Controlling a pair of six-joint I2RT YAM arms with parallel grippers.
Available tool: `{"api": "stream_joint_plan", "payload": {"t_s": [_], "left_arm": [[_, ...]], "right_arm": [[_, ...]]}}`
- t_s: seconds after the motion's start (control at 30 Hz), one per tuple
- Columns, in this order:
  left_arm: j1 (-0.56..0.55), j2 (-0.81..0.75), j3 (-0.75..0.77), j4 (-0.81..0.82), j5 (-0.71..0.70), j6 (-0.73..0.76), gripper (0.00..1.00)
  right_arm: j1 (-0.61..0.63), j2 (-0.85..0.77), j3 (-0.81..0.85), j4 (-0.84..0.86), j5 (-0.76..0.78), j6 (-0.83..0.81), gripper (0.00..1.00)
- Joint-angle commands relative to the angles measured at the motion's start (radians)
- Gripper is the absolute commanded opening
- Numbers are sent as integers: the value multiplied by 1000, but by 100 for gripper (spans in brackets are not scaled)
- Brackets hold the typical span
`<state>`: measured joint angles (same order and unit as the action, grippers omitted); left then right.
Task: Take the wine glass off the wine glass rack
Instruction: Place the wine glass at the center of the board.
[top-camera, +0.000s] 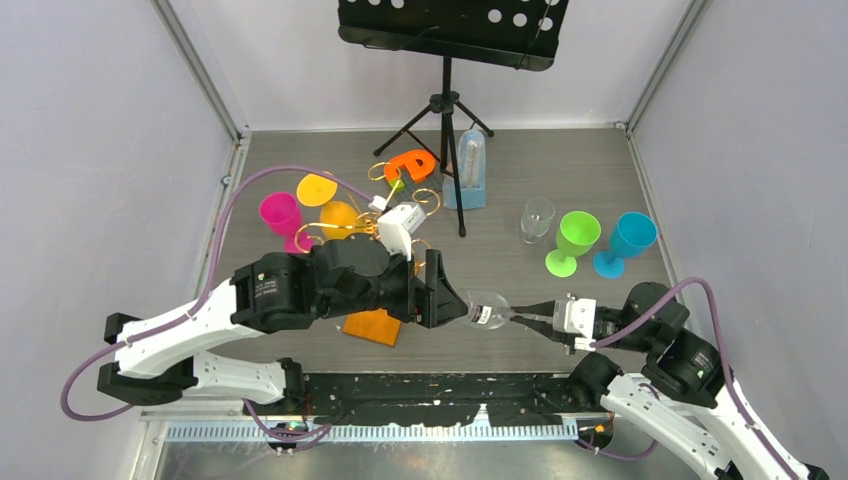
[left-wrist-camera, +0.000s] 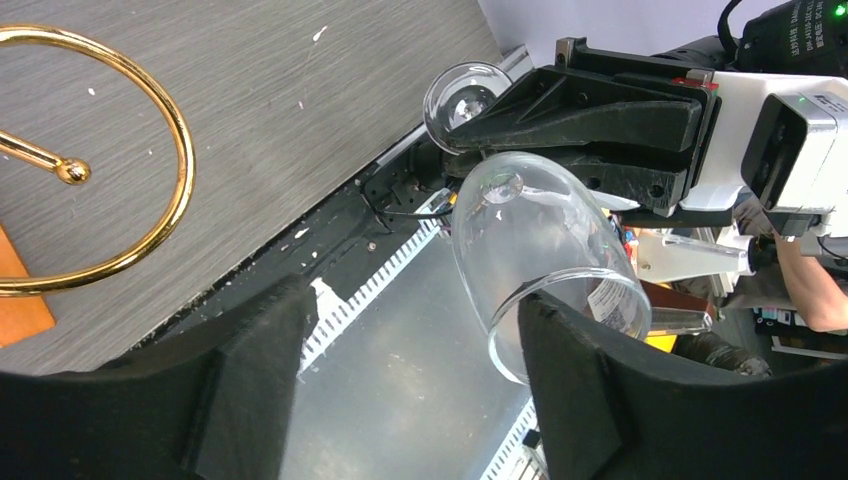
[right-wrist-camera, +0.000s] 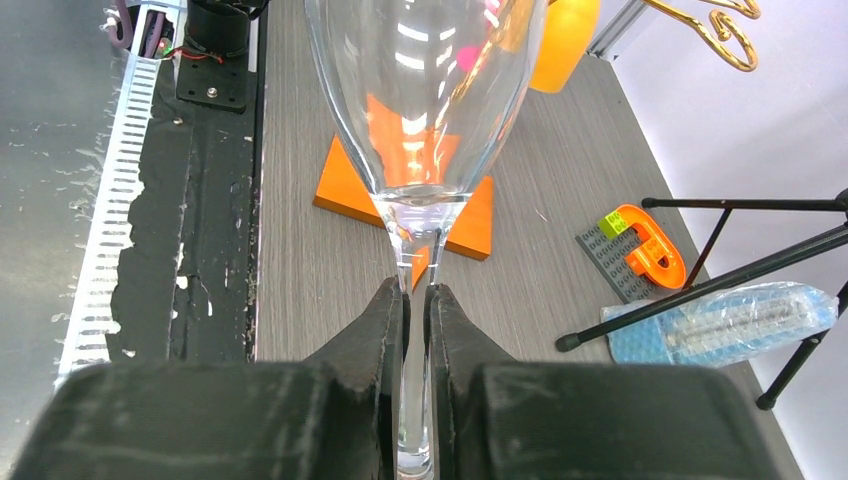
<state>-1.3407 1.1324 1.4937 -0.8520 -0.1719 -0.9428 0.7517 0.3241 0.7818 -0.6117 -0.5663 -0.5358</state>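
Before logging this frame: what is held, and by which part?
The right gripper holds the wine glass by its stem; left fingers straddle its bowl, open.

place: robot lab | signs: white panel walls (top-camera: 90, 120), aluminium frame posts (top-camera: 200, 72), table-mounted arms (top-camera: 190, 325)

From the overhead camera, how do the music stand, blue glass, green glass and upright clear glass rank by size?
Music stand largest; blue glass and green glass look alike, unranked; upright clear glass smallest.
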Motion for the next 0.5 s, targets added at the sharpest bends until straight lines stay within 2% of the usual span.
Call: {"api": "stream_joint_plan", "payload": {"t_s": [0.0, 0.13, 0.33, 0.47], "left_arm": [[9, 5, 36, -22, -4, 8, 69], [14, 13, 37, -20, 14, 14, 45], [21, 19, 38, -21, 32, 21, 29], [28, 21, 36, -21, 40, 25, 13]], "right_arm": [[5, 14, 29, 140, -2, 32, 6], [5, 18, 13, 168, 7, 48, 6], [5, 37, 7, 184, 12, 64, 6], [5, 39, -3, 198, 12, 72, 6]]}}
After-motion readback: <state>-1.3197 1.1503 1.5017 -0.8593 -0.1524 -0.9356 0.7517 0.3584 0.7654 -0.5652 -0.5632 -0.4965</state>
